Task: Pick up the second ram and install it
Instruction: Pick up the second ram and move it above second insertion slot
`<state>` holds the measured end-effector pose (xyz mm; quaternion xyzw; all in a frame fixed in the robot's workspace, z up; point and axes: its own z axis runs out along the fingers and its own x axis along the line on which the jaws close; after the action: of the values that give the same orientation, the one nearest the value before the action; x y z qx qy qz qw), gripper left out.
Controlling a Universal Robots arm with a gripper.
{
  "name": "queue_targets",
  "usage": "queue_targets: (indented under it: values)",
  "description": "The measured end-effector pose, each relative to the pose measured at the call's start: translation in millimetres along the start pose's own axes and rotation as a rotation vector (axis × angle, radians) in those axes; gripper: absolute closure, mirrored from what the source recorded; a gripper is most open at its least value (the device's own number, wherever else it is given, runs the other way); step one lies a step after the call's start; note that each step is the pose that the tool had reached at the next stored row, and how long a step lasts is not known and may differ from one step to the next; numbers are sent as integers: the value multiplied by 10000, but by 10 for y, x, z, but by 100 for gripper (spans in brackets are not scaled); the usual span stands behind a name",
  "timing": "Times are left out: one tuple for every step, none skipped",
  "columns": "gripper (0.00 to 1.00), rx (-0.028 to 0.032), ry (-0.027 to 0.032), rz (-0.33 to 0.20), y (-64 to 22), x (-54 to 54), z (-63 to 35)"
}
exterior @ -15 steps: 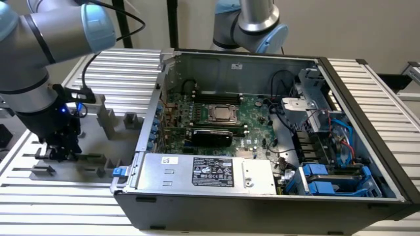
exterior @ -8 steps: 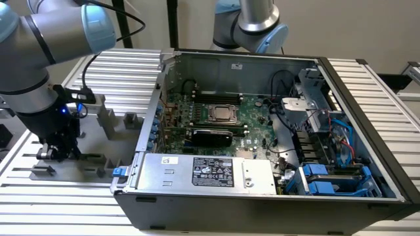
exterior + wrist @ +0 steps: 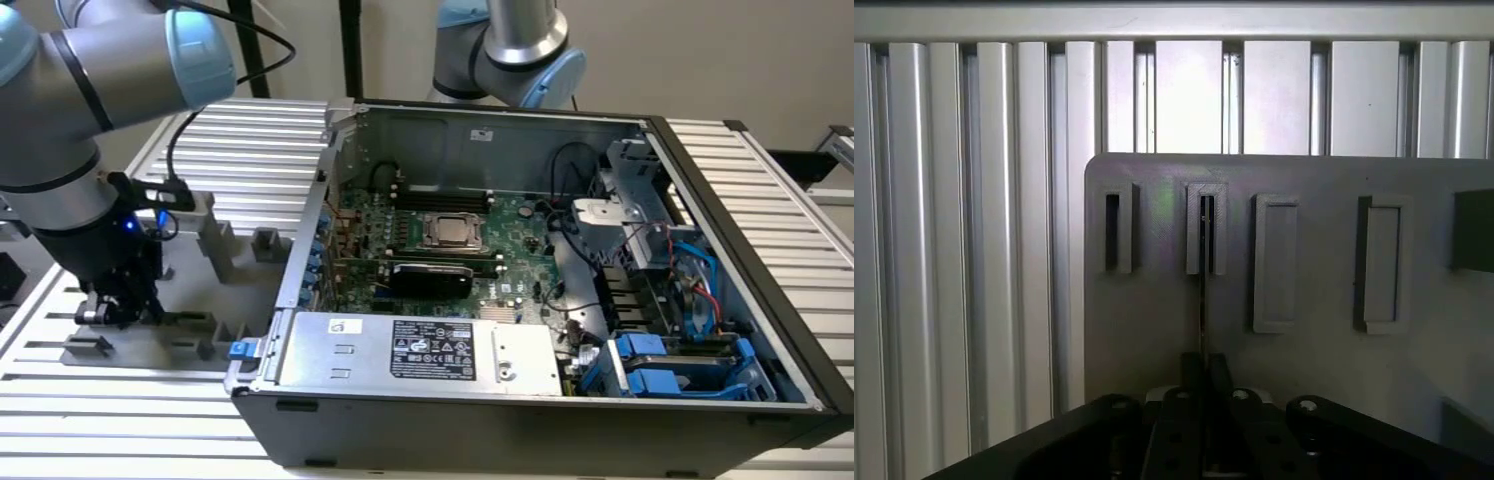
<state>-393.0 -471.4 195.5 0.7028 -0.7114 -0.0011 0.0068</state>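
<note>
One thin stick, the second ram (image 3: 1203, 300), stands edge-on in the wrist view. One end sits in a slotted grey block (image 3: 1206, 230) and the other lies between your hand's fingers. Your hand (image 3: 1204, 365) is closed on it, the fingers pressed close at either side of the board.

In the exterior view the hand (image 3: 118, 305) sits low over the grey fixture plate (image 3: 187, 338), near the counter's edge at the exterior view's left. Open room lies above the plate. To the exterior view's right, the wall of the open computer case (image 3: 304, 215) rises just beside it.

The counter (image 3: 247, 140) is slatted aluminium (bright grooves running lengthwise), set against a plain pale wall. More grey blocks (image 3: 1276, 262) stand on the plate beside the ram's slot, apart from the hand.

Inside the case you see the motherboard (image 3: 514, 235) with its CPU socket (image 3: 454, 232), and a power supply (image 3: 427, 350) along the near side. A second arm (image 3: 514, 45) stands behind the case.
</note>
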Motion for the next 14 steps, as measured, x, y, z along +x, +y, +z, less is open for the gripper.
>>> queue_targets:
  values:
    - [100,1,9,2,0,0,1]
    - [100,2,22,4,0,0,1]
    - [100,3,41,7,0,-1,1]
    - [100,2,62,8,0,0,1]
    - [100,1,83,8,0,0,0]
    - [100,2,101,8,0,0,0]
    - [100,2,118,10,0,0,0]
    - [100,2,132,11,0,0,0]
    - [100,1,139,13,1,0,0]
    - [100,0,141,16,1,0,-1]
    - [100,1,142,17,0,0,0]
    - [100,2,142,18,0,0,0]
    - [100,1,142,20,0,0,0]
    - [100,2,142,23,0,0,0]
